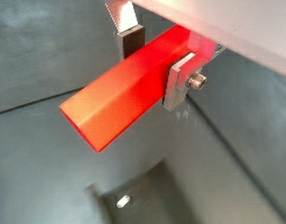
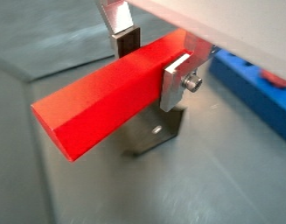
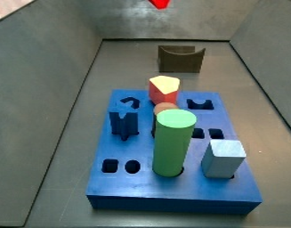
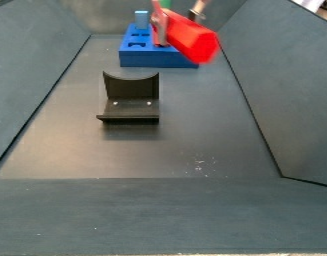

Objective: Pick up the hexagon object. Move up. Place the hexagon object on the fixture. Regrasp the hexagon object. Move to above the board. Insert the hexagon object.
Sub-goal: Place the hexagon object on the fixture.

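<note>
We see the end effector clamped on the long red hexagonal bar, held level high above the dark L-shaped fixture, its long axis crosswise to the fingers.

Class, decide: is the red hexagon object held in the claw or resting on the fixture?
Held. The claw has its silver fingers clamped on the red hexagon object, which is lifted clear above the fixture.

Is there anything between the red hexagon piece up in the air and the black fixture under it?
Nothing. The gripper holds the red hexagon piece with its jaws shut on it, and in a side view only empty air separates it from the fixture.
</note>
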